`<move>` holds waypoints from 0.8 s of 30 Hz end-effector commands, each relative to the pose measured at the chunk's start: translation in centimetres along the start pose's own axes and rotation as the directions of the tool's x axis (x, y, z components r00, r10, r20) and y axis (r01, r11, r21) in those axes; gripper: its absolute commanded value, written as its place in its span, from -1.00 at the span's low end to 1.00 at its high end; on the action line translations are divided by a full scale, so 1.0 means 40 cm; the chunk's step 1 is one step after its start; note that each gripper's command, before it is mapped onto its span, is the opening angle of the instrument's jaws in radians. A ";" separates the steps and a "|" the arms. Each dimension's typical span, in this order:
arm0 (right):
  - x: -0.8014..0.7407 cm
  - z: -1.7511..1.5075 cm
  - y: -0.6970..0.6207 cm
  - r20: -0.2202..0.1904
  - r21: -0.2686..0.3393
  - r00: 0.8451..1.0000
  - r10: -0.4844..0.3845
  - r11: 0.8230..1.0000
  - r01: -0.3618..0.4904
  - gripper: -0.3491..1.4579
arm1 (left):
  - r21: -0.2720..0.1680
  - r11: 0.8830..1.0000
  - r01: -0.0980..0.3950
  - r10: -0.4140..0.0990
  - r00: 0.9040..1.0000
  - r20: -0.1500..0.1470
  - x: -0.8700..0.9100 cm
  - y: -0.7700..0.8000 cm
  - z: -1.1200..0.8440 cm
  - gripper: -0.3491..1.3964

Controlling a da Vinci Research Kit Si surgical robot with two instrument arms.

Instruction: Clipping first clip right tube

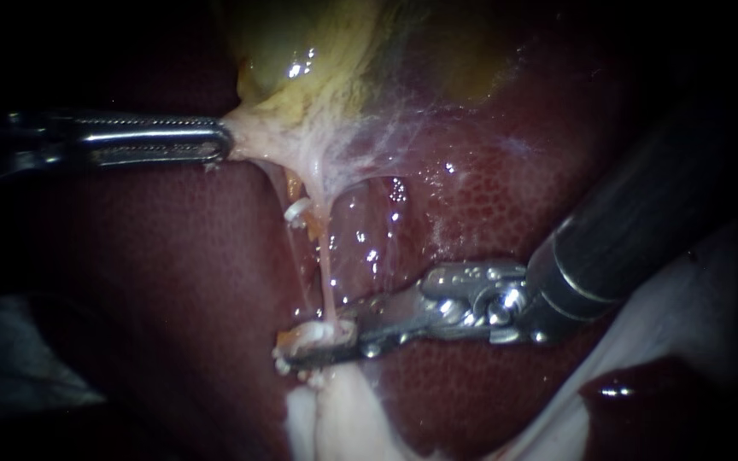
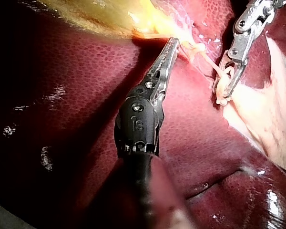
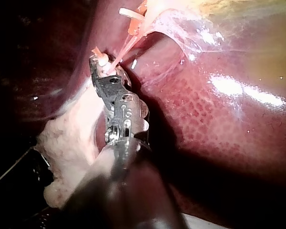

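Dark red liver (image 1: 164,282) fills the background, with the yellowish gallbladder (image 1: 301,51) at the far side. Our left instrument (image 1: 219,141) has its jaws clamped on pale tissue (image 1: 258,143) just below the gallbladder. From there the right tube (image 1: 328,282) runs nearer into our right instrument (image 1: 301,346), whose jaws grip a white clip (image 1: 309,333) set around the tube's near end. A second clip (image 1: 297,210) sits on the thinner strand just left.
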State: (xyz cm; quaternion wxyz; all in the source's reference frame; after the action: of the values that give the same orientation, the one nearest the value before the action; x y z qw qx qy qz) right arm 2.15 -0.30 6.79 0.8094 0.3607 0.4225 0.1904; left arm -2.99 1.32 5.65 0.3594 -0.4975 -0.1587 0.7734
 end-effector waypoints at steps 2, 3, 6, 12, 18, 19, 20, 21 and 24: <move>0.0002 -0.0003 0.0000 -0.009 0.004 1.000 0.001 1.000 -0.001 -0.45 | 0.000 1.000 0.000 0.000 1.000 0.000 0.0001 0.0000 0.0000 -1.00; 0.0003 -0.0004 0.0000 -0.017 0.007 1.000 0.001 1.000 -0.001 -0.37 | 0.000 1.000 0.000 0.000 1.000 0.000 0.0001 0.0000 0.0000 -1.00; 0.0009 -0.0007 0.0002 -0.051 0.021 0.999 0.002 1.000 -0.001 -0.17 | 0.000 1.000 0.000 0.000 1.000 0.000 0.0001 0.0000 -0.0001 -1.00; 0.0014 -0.0013 0.0003 -0.103 0.037 0.995 0.005 0.999 -0.001 -0.06 | -0.003 1.000 0.000 0.000 1.000 0.000 0.0001 -0.0001 -0.0003 -1.00; 0.0006 -0.0024 0.0007 -0.118 0.045 0.993 0.005 0.999 0.001 -0.06 | -0.004 1.000 0.000 0.000 1.000 0.001 0.0001 -0.0001 -0.0005 -1.00; 0.0005 -0.0029 0.0008 -0.124 0.048 0.992 0.005 0.999 0.001 -0.06 | -0.004 1.000 0.000 0.000 1.000 0.001 0.0001 -0.0001 -0.0005 -1.00; 0.0004 -0.0032 0.0009 -0.126 0.050 0.992 0.005 0.999 0.001 -0.06 | -0.004 1.000 0.000 0.000 1.000 0.001 0.0001 -0.0001 -0.0006 -1.00; 0.0003 -0.0038 0.0010 -0.137 0.056 0.991 0.006 0.998 0.002 -0.06 | -0.004 1.000 0.000 0.000 1.000 0.001 0.0001 -0.0001 -0.0006 -1.00; 0.0005 -0.0056 0.0015 -0.172 0.074 0.985 0.009 0.997 0.003 -0.06 | -0.004 1.000 0.000 0.000 1.000 0.001 0.0001 -0.0001 -0.0007 -1.00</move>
State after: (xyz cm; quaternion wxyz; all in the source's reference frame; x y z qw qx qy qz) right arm 1.96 -0.15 6.75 0.7513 0.3740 0.5027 0.2073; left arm -2.96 1.32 5.64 0.3586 -0.4978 -0.1603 0.7733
